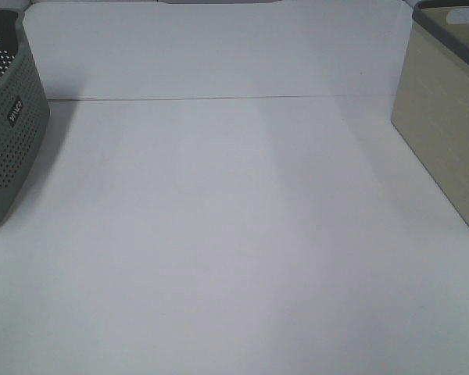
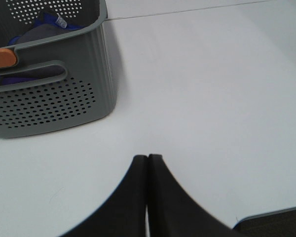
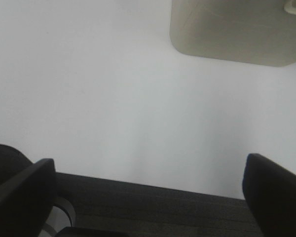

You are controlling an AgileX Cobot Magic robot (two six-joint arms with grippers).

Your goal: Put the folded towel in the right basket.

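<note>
No folded towel shows on the white table (image 1: 234, 234). The right basket (image 1: 445, 133) is beige with a grey rim and stands at the table's right edge; its inside is hidden. It also shows in the right wrist view (image 3: 237, 29). My right gripper (image 3: 149, 163) is open and empty, near the table's front edge, well short of that basket. My left gripper (image 2: 148, 157) is shut with nothing in it, over the table a short way from the grey perforated basket (image 2: 64, 98). Neither gripper shows in the exterior high view.
The grey perforated basket (image 1: 12, 133) stands at the table's left edge. It holds bundled blue and grey cloth (image 2: 52, 19) and an orange object (image 2: 1, 58). A dark surface lies beyond the table's front edge (image 3: 163, 207).
</note>
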